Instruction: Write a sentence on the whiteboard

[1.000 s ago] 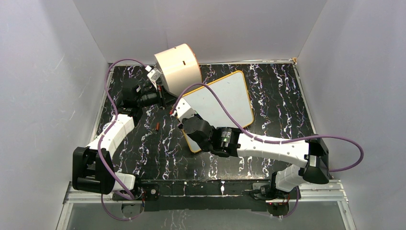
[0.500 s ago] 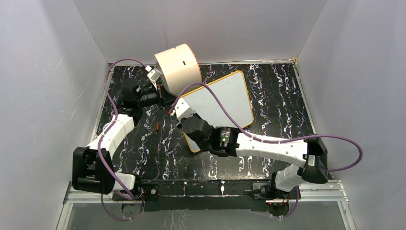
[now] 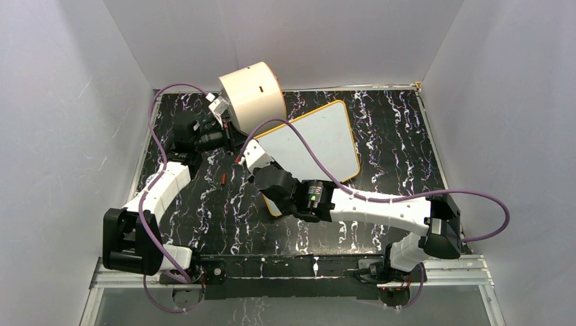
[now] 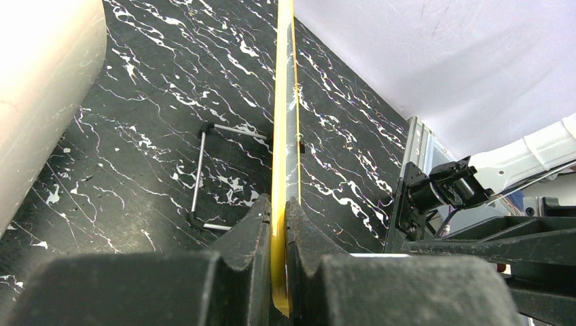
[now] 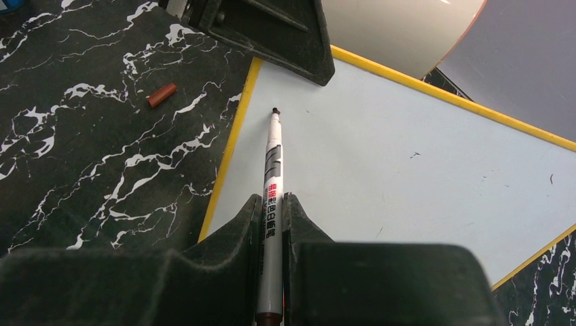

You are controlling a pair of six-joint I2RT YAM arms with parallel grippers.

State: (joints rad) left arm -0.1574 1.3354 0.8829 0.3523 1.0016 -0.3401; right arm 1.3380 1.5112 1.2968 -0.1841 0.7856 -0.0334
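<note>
The whiteboard (image 3: 319, 139) lies tilted at mid-table, white with an orange rim. No lettering shows on it, only a few tiny specks in the right wrist view (image 5: 407, 170). My left gripper (image 3: 234, 140) is shut on the board's left rim, which appears edge-on between the jaws in the left wrist view (image 4: 282, 136). My right gripper (image 3: 248, 159) is shut on a grey marker (image 5: 273, 176). The marker's dark tip (image 5: 276, 111) sits over the board's far-left corner, close to the rim. I cannot tell if it touches.
A cream cylinder drum (image 3: 253, 95) stands just behind the board's left corner. A red-brown marker cap (image 3: 223, 178) lies on the black marbled table left of the board. A bent metal wire (image 4: 200, 176) lies under the board. White walls enclose the table.
My right arm has shifted a little left. The left arm and board have not moved.
</note>
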